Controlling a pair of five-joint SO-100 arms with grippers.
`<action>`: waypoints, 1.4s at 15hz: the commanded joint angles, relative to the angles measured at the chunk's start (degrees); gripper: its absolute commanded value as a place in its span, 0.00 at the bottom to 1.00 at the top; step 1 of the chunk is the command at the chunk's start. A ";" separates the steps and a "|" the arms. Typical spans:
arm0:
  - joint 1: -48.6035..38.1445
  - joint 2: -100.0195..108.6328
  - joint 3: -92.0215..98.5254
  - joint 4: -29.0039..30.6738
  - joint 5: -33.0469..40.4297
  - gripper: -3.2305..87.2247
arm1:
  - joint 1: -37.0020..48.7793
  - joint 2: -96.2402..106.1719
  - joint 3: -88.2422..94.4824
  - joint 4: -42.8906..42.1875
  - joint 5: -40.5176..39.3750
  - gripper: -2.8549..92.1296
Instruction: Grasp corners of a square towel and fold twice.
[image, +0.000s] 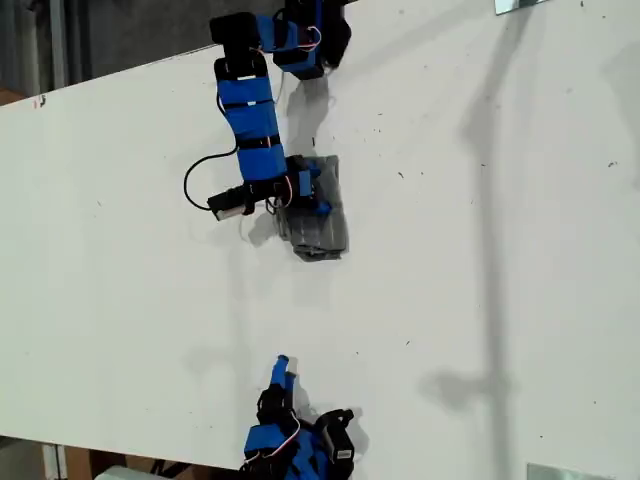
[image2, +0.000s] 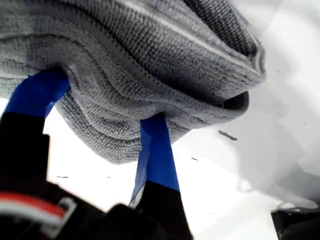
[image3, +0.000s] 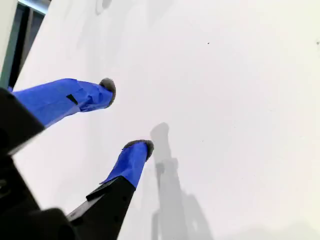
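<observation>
The grey towel (image: 320, 212) with thin white stripes lies folded into a small thick bundle on the white table (image: 480, 280), in the upper middle of the exterior view. My first gripper (image: 310, 195) is down on it. Close up, the towel (image2: 150, 60) drapes in stacked layers over both blue fingers (image2: 157, 150) and hides their tips. The fingers stand wide apart, so my first gripper (image2: 100, 117) is open. A folded corner (image2: 255, 57) sticks out past the fingers. My second gripper (image: 282, 368) rests near the exterior view's bottom edge. There my second gripper (image3: 127, 117) is open over bare table.
A black cable (image: 200, 170) loops on the table beside the first arm. Dark shadows (image: 490, 200) cross the table toward the exterior view's right. The table's edge runs along the exterior view's top left and bottom.
</observation>
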 joint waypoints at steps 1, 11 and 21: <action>0.44 0.18 -0.18 0.44 -0.09 0.25 | -2.11 -1.76 -7.82 1.67 -1.05 0.38; 0.53 0.35 -0.18 0.44 0.00 0.25 | -11.51 47.46 6.06 12.92 4.39 0.37; 0.62 1.49 0.18 0.70 -0.35 0.26 | -16.08 119.88 59.94 -3.43 4.31 0.35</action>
